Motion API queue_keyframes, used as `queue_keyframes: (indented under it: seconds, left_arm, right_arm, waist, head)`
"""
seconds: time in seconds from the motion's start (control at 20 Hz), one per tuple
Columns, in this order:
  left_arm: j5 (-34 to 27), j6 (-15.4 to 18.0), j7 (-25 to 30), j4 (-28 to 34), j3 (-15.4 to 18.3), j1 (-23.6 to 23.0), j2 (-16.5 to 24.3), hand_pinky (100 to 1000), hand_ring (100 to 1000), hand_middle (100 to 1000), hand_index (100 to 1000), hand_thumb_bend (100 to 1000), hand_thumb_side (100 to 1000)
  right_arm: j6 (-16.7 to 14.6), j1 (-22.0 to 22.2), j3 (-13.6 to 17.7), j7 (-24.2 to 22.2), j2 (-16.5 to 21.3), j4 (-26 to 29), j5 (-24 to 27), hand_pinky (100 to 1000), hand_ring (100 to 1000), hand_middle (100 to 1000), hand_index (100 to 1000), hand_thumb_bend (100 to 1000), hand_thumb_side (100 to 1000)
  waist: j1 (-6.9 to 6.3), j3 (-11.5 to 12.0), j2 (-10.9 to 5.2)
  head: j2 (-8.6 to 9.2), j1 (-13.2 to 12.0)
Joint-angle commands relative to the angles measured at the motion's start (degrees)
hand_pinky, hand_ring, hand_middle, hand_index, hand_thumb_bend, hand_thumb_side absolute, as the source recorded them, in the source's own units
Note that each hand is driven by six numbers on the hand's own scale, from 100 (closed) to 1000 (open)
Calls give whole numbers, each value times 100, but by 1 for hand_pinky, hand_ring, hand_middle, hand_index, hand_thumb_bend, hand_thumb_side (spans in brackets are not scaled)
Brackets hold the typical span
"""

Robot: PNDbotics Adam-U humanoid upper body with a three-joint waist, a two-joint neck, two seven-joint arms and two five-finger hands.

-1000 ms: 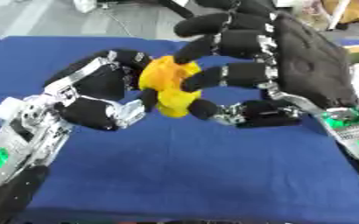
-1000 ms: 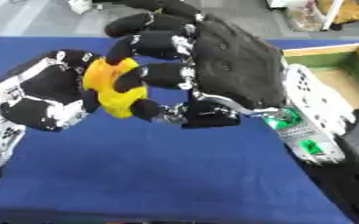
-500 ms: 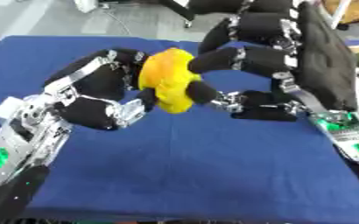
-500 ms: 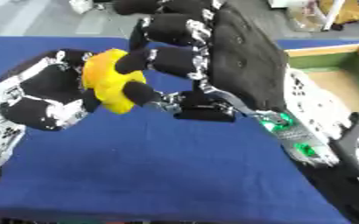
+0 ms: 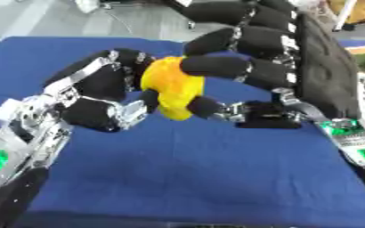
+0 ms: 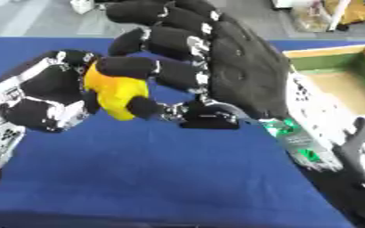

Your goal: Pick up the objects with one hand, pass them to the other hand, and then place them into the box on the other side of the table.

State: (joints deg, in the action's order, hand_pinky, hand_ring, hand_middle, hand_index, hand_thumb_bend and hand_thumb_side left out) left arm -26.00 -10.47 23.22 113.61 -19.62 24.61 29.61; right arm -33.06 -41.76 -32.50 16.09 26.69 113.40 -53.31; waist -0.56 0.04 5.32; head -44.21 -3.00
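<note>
While both hands meet above the middle of the blue table (image 5: pixel 178 178), a yellow object (image 5: pixel 172 91) sits between them, held up off the cloth. Its shape is lumpy and rounded, brighter yellow below and more orange toward the top — what it is cannot be made out. The left hand (image 5: pixel 100 95) comes in from about 8 o'clock, its black fingers (image 5: pixel 127 67) curled against the upper left of the yellow object, with the thumb (image 5: pixel 135 109) bent in against its lower left. The right hand (image 6: pixel 240 75) reaches from about 3 o'clock, its broad black back turned to the camera; its fingers (image 6: pixel 131 67) curve over the object from the upper right, one of them lying across the top, and the thumb (image 6: pixel 151 109) presses in from below. Both hands are thus clamped on the same yellow object, touching it from opposite sides. At about 2 o'clock on the table's right edge stands a box (image 6: pixel 338 80) with green walls and a tan floor — well apart from the hands
</note>
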Motion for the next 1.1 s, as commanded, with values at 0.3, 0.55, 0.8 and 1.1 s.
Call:
queue_keyframes:
  seconds: [0.3,0.55,0.8,1.1]
  left_arm:
    - [136,101,28,98,14,130,523,716,659,515,590,100,100]
    - [219,182,96,98,23,148,581,719,661,515,590,100,100]
    - [246,222,144,98,4,179,553,721,663,515,591,101,100]
    - [203,200,225,98,-95,234,511,720,664,515,590,101,100]
  right_arm:
    - [-158,-73,15,-495,187,119,248,748,624,582,872,436,100]
    - [-181,-62,9,-839,203,119,449,725,591,563,869,442,100]
    - [-118,-55,11,-1161,172,119,558,704,571,554,874,444,100]
    - [145,-74,28,-1386,57,119,425,647,519,503,874,455,100]
  waist:
    - [51,-32,-110]
    - [52,-40,-107]
    - [53,-35,-104]
    - [48,-34,-108]
  head:
    - [9,-41]
    - [9,-46]
    - [9,-39]
    - [9,-26]
